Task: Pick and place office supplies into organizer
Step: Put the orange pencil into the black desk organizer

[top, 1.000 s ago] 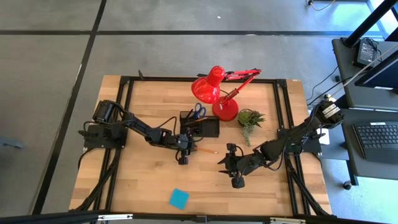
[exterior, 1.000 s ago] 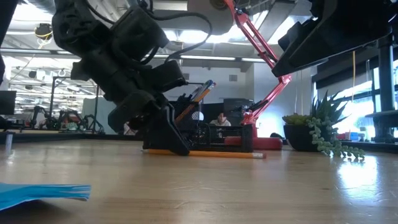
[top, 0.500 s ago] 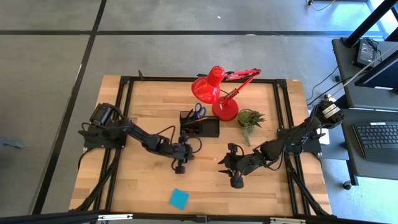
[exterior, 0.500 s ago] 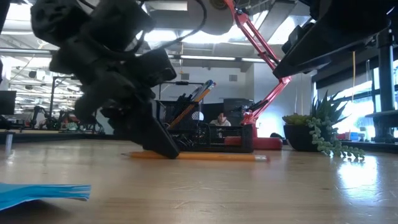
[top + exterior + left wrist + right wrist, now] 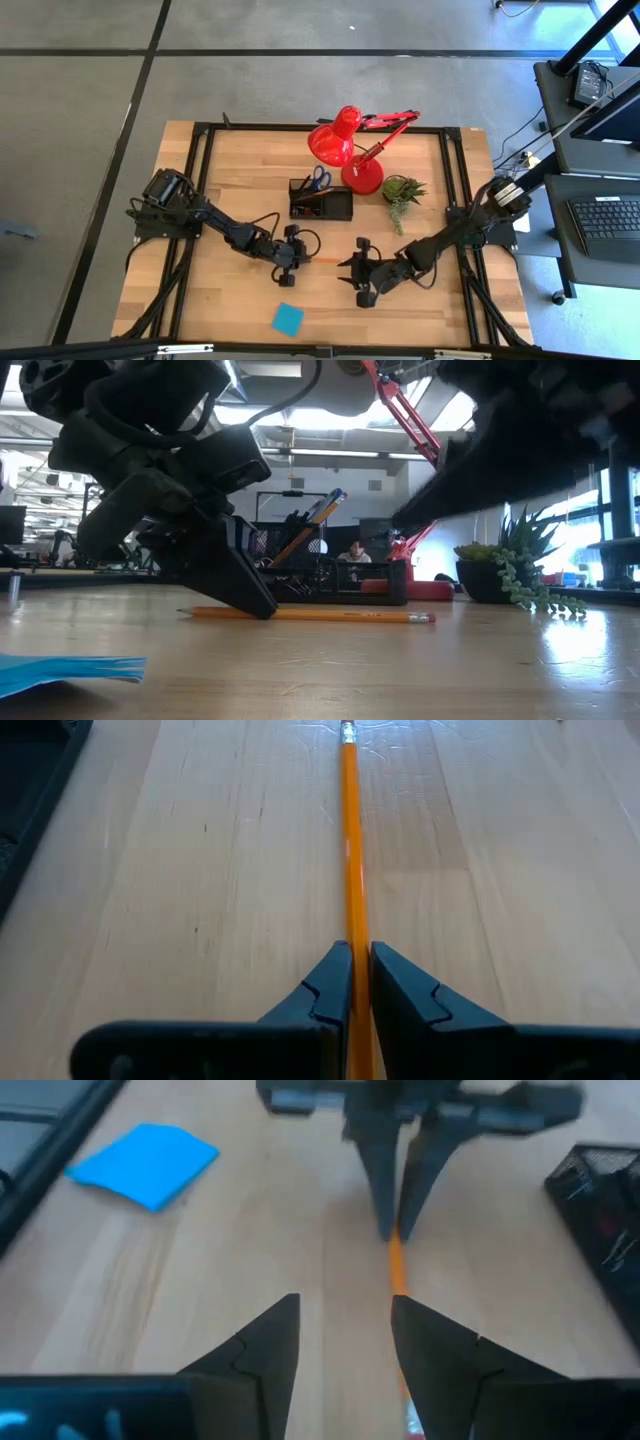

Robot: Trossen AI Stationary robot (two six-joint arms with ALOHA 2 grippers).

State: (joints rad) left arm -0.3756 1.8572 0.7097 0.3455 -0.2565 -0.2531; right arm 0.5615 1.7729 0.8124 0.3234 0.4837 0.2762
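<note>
The left gripper (image 5: pixel 351 982) has its jaws clamped on one end of an orange pencil (image 5: pixel 351 850), which lies flat on the table (image 5: pixel 235 170) and points away toward its eraser end. The right gripper (image 5: pixel 345 1342) hovers with jaws apart, just beside the pencil's far end and facing the left gripper across it. In the high view the left gripper (image 5: pixel 286 258) sits just below the table's centre, with the right gripper (image 5: pixel 352 275) at its 3 o'clock. The black organizer (image 5: pixel 322 204) stands at 12 o'clock from the pencil, holding blue-handled scissors (image 5: pixel 318 178) upright. A blue sticky-note pad (image 5: pixel 287 319) lies at 6 o'clock, near the table's front edge. A red desk lamp (image 5: pixel 345 145) and a potted plant (image 5: pixel 402 192) stand at 1 to 2 o'clock.
</note>
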